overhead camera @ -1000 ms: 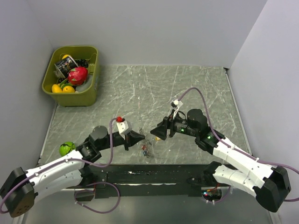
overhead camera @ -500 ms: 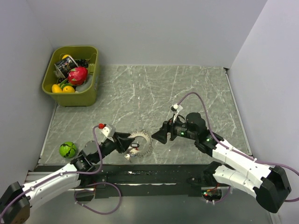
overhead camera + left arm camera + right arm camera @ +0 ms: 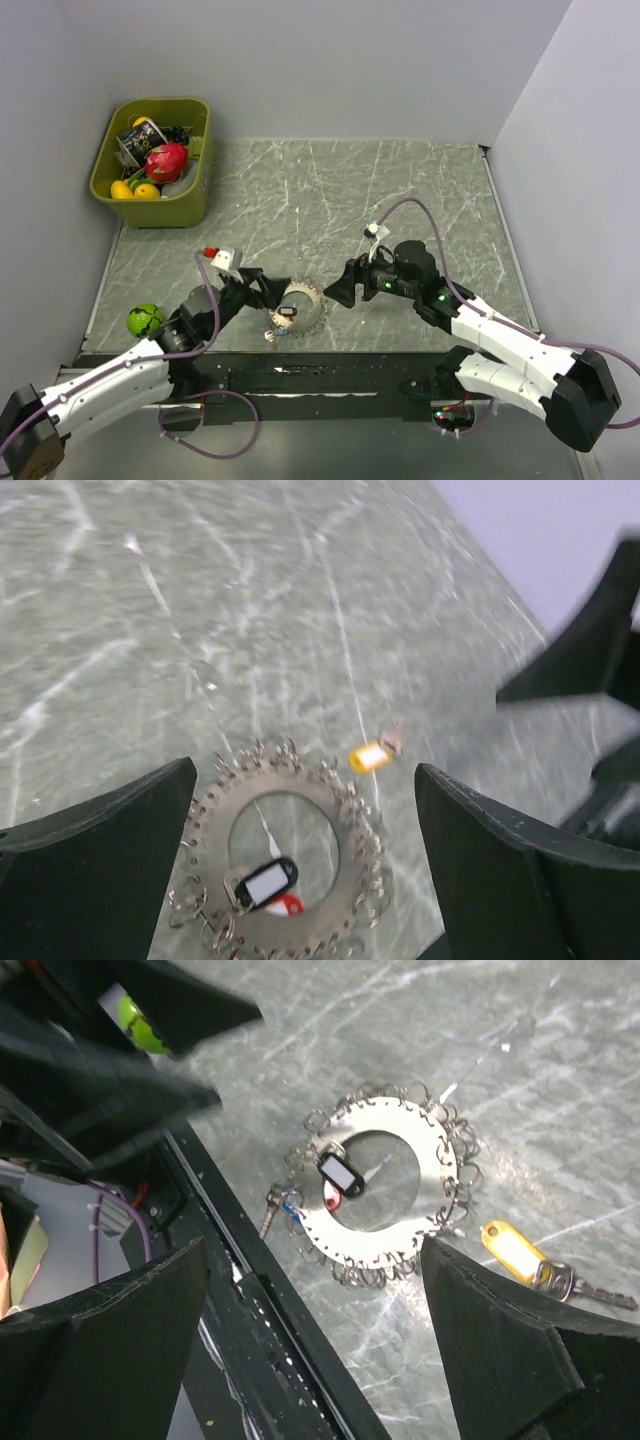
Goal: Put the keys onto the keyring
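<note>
My left claw is spread wide, empty, well above the table beside the keyring. My right claw is also spread and empty, facing it from the other side. Keyring lies flat on marble table, between both claws. Black-tagged key and red key at ring's inner edge; can't tell if hooked on. Yellow-tagged key loose just beside ring, apart.
</note>
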Robot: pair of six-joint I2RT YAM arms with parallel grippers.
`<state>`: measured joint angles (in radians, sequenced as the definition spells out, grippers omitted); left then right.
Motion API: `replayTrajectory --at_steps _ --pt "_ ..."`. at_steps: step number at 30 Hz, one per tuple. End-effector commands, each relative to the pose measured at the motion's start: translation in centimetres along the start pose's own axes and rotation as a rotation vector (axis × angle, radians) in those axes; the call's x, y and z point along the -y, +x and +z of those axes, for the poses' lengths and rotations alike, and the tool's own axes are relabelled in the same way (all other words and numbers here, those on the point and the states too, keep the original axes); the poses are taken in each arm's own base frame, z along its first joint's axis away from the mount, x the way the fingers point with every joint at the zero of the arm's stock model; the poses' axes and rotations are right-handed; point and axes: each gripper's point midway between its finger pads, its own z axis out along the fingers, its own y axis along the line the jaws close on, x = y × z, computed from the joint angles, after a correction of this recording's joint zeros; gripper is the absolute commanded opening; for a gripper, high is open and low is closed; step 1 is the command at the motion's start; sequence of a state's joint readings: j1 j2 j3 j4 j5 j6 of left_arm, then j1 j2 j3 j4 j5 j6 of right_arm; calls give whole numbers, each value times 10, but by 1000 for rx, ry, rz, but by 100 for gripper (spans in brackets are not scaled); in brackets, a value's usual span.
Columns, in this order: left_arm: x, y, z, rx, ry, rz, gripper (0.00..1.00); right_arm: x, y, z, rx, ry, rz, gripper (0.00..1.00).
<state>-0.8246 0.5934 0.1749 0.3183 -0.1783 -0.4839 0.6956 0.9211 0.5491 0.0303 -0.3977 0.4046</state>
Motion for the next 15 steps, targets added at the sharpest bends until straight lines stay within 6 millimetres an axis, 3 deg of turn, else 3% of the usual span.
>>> replayTrajectory --at_steps 1,2,3,4,11,15 --pt "-18 -29 12 34 -218 -115 96 9 2 7 -21 36 23 93" --pt "-22 -29 14 30 -257 -148 96 10 5 8 -32 40 30 98" --pt "-31 -17 16 -19 -310 -140 96 10 7 9 -40 39 35 99" --pt "-29 -23 19 -17 -323 -146 96 12 10 12 -55 45 47 99" --pt "-28 -10 42 -180 -309 -132 96 12 31 24 -129 72 69 98" --pt "-44 -5 52 -252 -329 -201 96 9 37 33 -156 92 67 95"
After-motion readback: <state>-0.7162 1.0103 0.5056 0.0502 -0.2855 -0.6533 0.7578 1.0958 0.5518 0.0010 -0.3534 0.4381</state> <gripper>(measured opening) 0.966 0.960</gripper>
